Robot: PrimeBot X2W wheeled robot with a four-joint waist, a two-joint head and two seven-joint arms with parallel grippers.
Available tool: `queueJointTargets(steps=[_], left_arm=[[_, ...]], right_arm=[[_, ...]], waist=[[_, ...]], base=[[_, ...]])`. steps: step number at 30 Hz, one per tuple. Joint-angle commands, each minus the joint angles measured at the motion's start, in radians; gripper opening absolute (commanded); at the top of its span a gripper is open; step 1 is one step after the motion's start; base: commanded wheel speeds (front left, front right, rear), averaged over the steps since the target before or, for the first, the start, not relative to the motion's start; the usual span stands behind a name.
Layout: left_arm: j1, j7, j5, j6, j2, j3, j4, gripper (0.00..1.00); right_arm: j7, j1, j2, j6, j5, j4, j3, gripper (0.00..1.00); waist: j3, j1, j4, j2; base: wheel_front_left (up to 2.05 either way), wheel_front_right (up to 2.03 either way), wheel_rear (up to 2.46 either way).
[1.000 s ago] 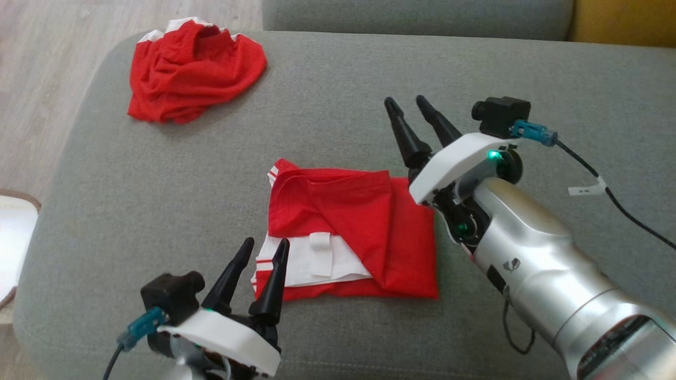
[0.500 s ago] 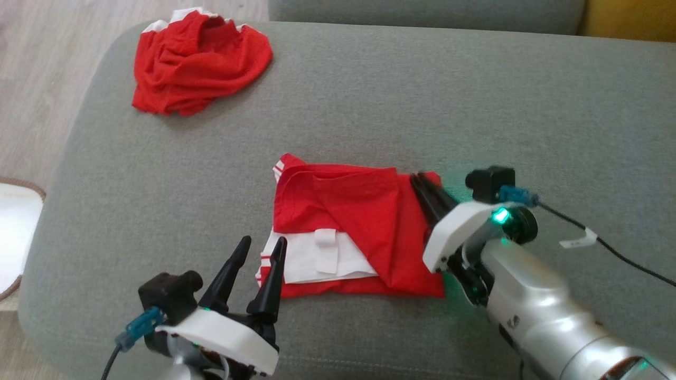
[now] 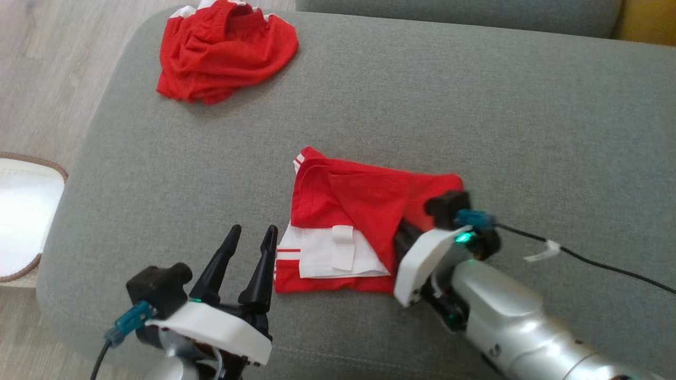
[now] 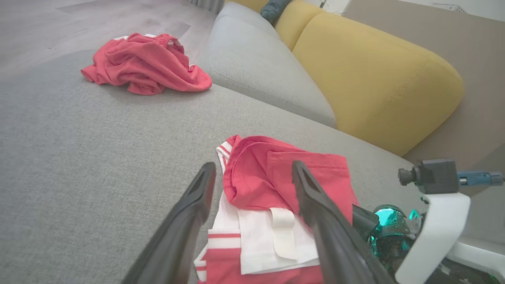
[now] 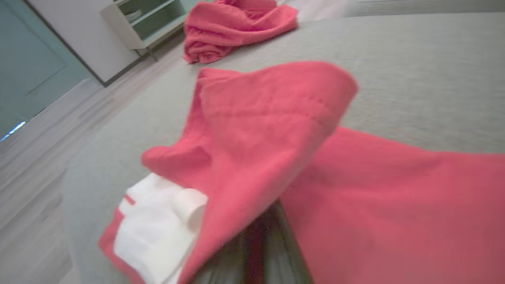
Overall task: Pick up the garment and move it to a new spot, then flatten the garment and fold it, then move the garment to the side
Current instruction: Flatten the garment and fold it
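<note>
Left jaws are hovering nearest the robot, over the front edge of the grey sofa seat (image 3: 475, 105), spread wide and holding nothing. Their two dark fingers (image 3: 216, 264) are pointing away from the robot, with the tips just beside the near left corner of the garment (image 3: 359, 203); contact cannot be made out. To the right, the right jaws are lying low against the seat, closed together on red cloth at the garment's right side. Only the base of their fingers (image 3: 403, 236) is showing in the head view, the rest being tucked under a red fold. The right wrist view, blurred, is showing that fold draped up and over them. A black cable (image 3: 581, 258) is trailing from the right wrist across the seat. The garment is lying folded near the middle of the seat, between the two arms. It is red on top, with a diagonal flap crossing it and a white panel (image 3: 317, 258) with red stripes and a small white tab (image 3: 343, 245) exposed at the near left. Farther back, well apart at the far left corner of the seat, a crumpled red garment (image 3: 227, 50) with white trim is sitting in a heap. Behind the seat, a grey back cushion (image 4: 268, 79) and a yellow cushion (image 4: 375, 71) are standing side by side. Wood-look floor (image 3: 42, 68) is showing beyond the seat's left edge.
</note>
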Motion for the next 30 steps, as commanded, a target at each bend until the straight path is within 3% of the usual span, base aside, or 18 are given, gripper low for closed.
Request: queueJointTargets(steps=[1,10,17,20,22,23,25,30], left_arm=[[-0.04,-0.011,-0.002,0.006,0.018,0.039,-0.039,1.0],[-0.036,-0.012,-0.005,0.014,0.026,0.045,-0.048,1.0],[-0.028,-0.02,-0.008,0.022,0.026,0.048,-0.046,1.0],[-0.029,-0.04,-0.006,0.028,0.019,0.059,-0.043,1.0],[-0.03,-0.056,0.0,0.032,0.014,0.068,-0.037,1.0],[-0.031,-0.063,0.005,0.035,0.013,0.072,-0.033,1.0],[-0.031,-0.076,0.014,0.04,0.007,0.085,-0.024,1.0],[-0.021,-0.097,0.056,0.056,-0.004,0.109,0.012,1.0]], right_arm=[[0.005,0.012,0.022,0.007,-0.002,-0.054,0.03,0.0],[0.079,0.031,0.022,0.007,0.008,-0.254,0.23,0.0],[-0.015,0.019,0.005,0.007,0.007,-0.248,0.154,0.0],[-0.042,0.025,0.0,0.007,-0.015,-0.234,0.063,0.22],[-0.05,0.038,-0.001,0.007,-0.042,-0.229,-0.01,0.45],[-0.051,0.05,-0.001,0.007,-0.056,-0.229,-0.048,0.59],[-0.052,0.075,-0.004,0.007,-0.098,-0.251,-0.133,1.0],[-0.053,0.188,0.0,0.007,-0.219,-0.327,-0.337,1.0]], waist=[[0.001,0.0,0.002,0.0],[-0.005,0.0,-0.001,0.0],[-0.029,0.0,-0.026,0.0],[-0.044,0.0,-0.043,0.0],[-0.056,0.0,-0.055,0.0],[-0.061,0.0,-0.061,0.0],[-0.072,0.0,-0.073,0.0],[-0.101,0.0,-0.097,0.0]], base=[[0.0,0.0,0.0],[0.0,0.0,0.0],[0.0,0.0,0.0],[0.0,0.0,0.0],[0.0,0.0,0.0],[0.0,0.0,0.0],[0.0,0.0,0.0],[0.0,0.0,0.0]])
